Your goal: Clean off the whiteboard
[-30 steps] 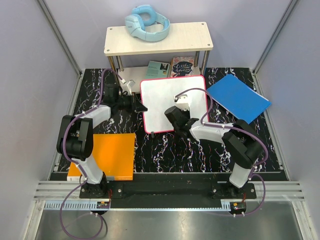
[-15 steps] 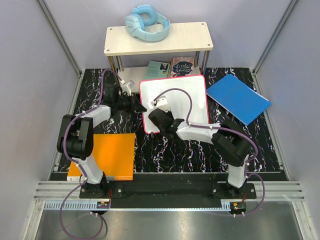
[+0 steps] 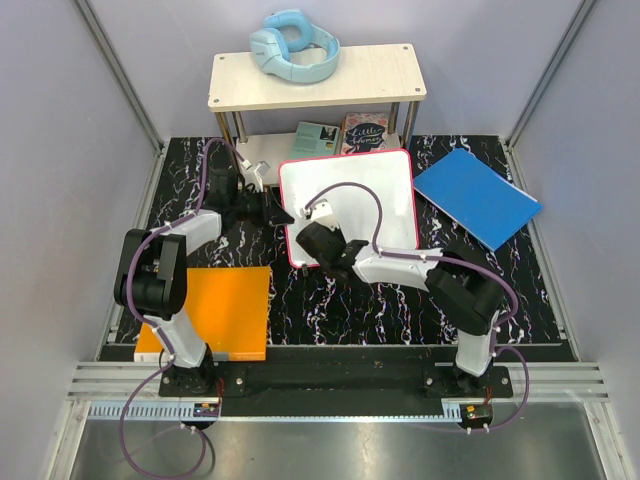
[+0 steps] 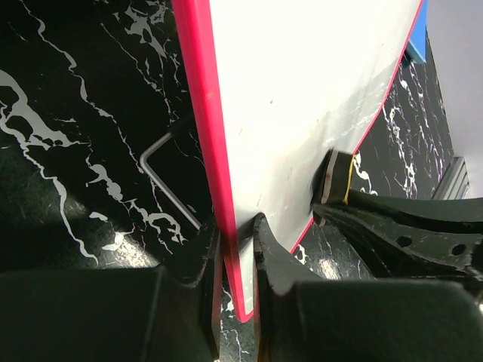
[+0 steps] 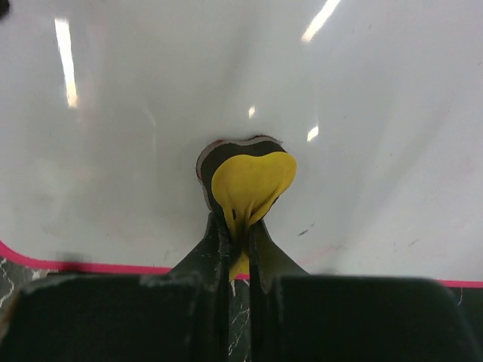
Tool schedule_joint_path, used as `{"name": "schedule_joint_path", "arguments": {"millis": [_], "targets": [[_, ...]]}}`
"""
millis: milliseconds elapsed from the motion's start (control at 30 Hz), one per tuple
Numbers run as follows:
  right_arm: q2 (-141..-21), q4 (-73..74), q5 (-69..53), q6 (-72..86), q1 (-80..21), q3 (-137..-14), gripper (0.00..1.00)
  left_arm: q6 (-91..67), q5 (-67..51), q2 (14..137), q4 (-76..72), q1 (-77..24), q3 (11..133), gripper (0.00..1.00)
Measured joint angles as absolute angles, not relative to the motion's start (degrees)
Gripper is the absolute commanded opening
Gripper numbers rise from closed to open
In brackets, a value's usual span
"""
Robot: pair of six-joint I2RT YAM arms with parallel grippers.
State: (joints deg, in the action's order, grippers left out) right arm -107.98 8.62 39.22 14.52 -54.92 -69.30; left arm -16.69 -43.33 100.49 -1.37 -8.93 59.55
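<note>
pressing a pinched yellow pad point(image 5: 253, 177) (dark-edged) on the whiteboard point(image 5: 355, 98) is the right gripper point(image 5: 238, 228); left gripper point(image 4: 235, 235) clamps its left rim.

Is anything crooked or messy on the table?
The whiteboard lies a bit crooked to the table's edges, its rim pinched by the left hand. The blue sheet beside it sits even more crooked. The yellow pad in the right hand looks squashed against the board. Nothing is spilled.
</note>
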Motion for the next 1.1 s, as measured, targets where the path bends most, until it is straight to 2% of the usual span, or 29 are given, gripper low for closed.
{"name": "schedule_joint_path", "arguments": {"millis": [267, 333, 400, 433, 500, 533, 667, 767, 933, 1033, 1100], "targets": [[-104.5, 16.2, 32.7, 17.9, -56.1, -65.2, 0.00, -16.7, -43.5, 100.5, -1.6, -9.0, 59.7, 0.00], [-103.7, 18.3, 30.8, 18.5, -57.5, -64.8, 0.03, -16.8, -43.6, 100.5, -1.6, -9.1, 59.8, 0.00], [-102.2, 20.2, 28.6, 19.4, -59.0, -64.1, 0.16, -16.8, -43.6, 100.5, -1.6, -9.1, 59.9, 0.00], [-101.4, 21.1, 27.4, 20.0, -59.6, -63.9, 0.28, -16.8, -43.6, 100.5, -1.6, -9.1, 59.9, 0.00], [-99.9, 23.0, 25.1, 21.3, -60.5, -63.5, 0.39, -16.7, -43.6, 100.5, -1.6, -9.1, 59.9, 0.01], [-99.3, 23.7, 24.1, 21.8, -60.7, -63.3, 0.49, -16.7, -43.6, 100.5, -1.6, -9.1, 59.9, 0.01], [-96.4, 26.1, 21.5, 23.5, -60.8, -61.2, 0.66, -16.8, -43.5, 100.5, -1.6, -9.3, 59.9, 0.02], [-94.3, 27.5, 20.7, 23.9, -60.8, -59.7, 0.73, -16.8, -43.5, 100.5, -1.6, -9.3, 59.9, 0.02], [-92.3, 28.4, 20.3, 24.3, -60.8, -59.4, 0.74, -16.7, -43.4, 100.5, -1.5, -9.3, 59.9, 0.02], [-91.6, 28.6, 20.6, 24.9, -60.8, -59.4, 0.77, -16.7, -43.2, 100.3, -1.3, -9.3, 59.9, 0.07], [-90.7, 28.6, 21.5, 25.4, -60.8, -59.1, 0.84, -16.7, -42.7, 99.9, -0.9, -9.3, 59.9, 0.11]]}}
